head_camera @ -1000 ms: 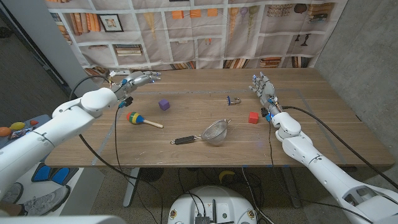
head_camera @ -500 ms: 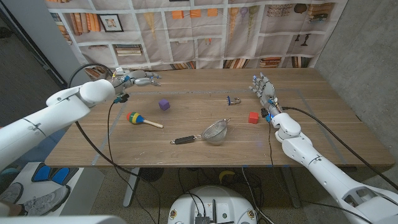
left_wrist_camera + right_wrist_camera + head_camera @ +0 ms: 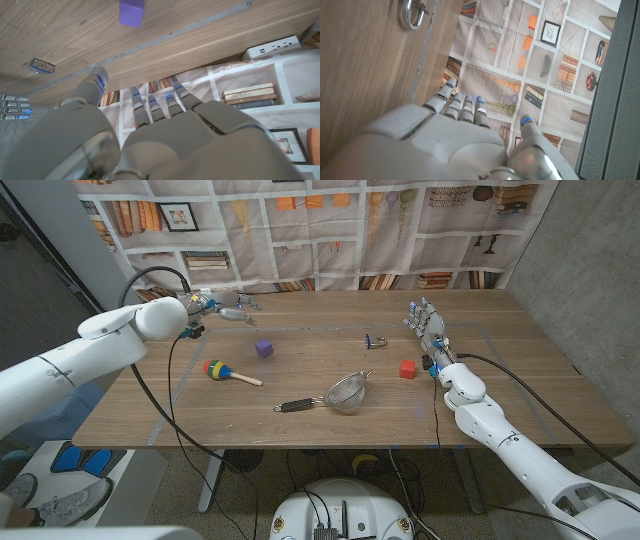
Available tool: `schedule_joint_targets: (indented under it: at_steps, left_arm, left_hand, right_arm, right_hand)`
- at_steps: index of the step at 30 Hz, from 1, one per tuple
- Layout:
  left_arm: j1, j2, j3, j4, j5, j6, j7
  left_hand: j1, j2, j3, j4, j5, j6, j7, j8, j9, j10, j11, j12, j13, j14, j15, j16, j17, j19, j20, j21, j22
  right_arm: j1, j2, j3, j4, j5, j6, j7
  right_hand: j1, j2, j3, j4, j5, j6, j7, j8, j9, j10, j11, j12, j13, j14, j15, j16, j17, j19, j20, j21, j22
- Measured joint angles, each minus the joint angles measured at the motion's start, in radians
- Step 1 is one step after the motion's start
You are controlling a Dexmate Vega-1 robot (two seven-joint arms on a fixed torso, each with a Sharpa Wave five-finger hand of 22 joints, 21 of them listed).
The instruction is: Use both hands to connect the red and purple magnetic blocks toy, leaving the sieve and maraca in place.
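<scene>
Grey and silver, the left hand (image 3: 222, 307) hovers over the far left part of the wooden table (image 3: 300, 395), fingers extended and apart, holding nothing; the left wrist view shows its fingers (image 3: 150, 107) reaching toward the table's far edge. Nearest it on the table is the purple block (image 3: 264, 348), sitting by itself a little nearer the robot and toward the middle. Closer to the front from there lies the maraca (image 3: 222, 371), its striped head to the left and its wooden handle pointing right.

On the opposite side the right hand (image 3: 425, 322) hovers level over the table's right part, fingers straight and spread, empty. The red block (image 3: 407, 368) lies just beside it, toward the front. A small metal padlock (image 3: 375, 341) rests to the hand's left. The sieve (image 3: 340, 395) lies near the front middle, its dark handle pointing left, well apart from both blocks
</scene>
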Motion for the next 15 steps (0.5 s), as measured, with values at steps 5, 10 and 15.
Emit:
schedule_joint_targets:
  at_steps: [5, 10, 15]
  left_arm:
    - [-0.029, 0.000, 0.022, 0.015, 0.079, -0.032, -0.027]
    - [-0.057, -0.005, 0.038, 0.028, 0.166, -0.074, -0.063]
    - [-0.092, -0.019, 0.061, 0.054, 0.243, -0.119, -0.106]
  left_hand:
    - [0.021, -0.037, -0.016, 0.003, -0.003, -0.011, -0.021, 0.000, 0.005, -0.021, -0.012, -0.008, -0.002, -0.024, -0.001, 0.000, 0.000, -0.011, 0.000, 0.000, 0.000]
    - [0.036, -0.052, -0.025, 0.003, -0.003, -0.013, -0.023, -0.001, 0.005, -0.040, -0.004, -0.011, -0.003, -0.041, -0.005, 0.000, 0.000, -0.026, -0.001, -0.006, 0.000]
    - [0.051, -0.066, -0.029, 0.007, -0.003, -0.050, -0.027, -0.014, 0.005, -0.083, 0.006, -0.015, -0.003, -0.068, -0.003, 0.000, 0.004, -0.048, 0.002, -0.006, 0.000]
  right_arm:
    - [-0.003, 0.000, 0.002, 0.000, 0.001, 0.001, -0.005]
    - [-0.005, 0.001, 0.003, 0.000, 0.001, 0.002, -0.007]
    - [-0.005, 0.002, 0.004, 0.000, 0.003, 0.002, -0.008]
  right_hand:
    - [-0.005, 0.005, 0.000, 0.000, 0.000, 0.000, 0.000, 0.000, 0.000, 0.000, 0.000, 0.000, 0.000, 0.000, 0.000, 0.000, 0.000, 0.000, 0.000, -0.005, 0.000]
    - [-0.007, 0.007, 0.000, 0.000, 0.000, 0.000, 0.000, 0.000, 0.000, 0.000, 0.000, 0.000, -0.005, 0.000, 0.000, 0.000, 0.000, 0.004, 0.004, -0.008, 0.000]
    - [-0.007, 0.007, -0.002, -0.002, 0.000, 0.000, 0.000, 0.000, 0.000, 0.000, 0.000, 0.000, -0.005, 0.000, 0.000, 0.000, -0.005, 0.004, 0.004, -0.008, 0.000]
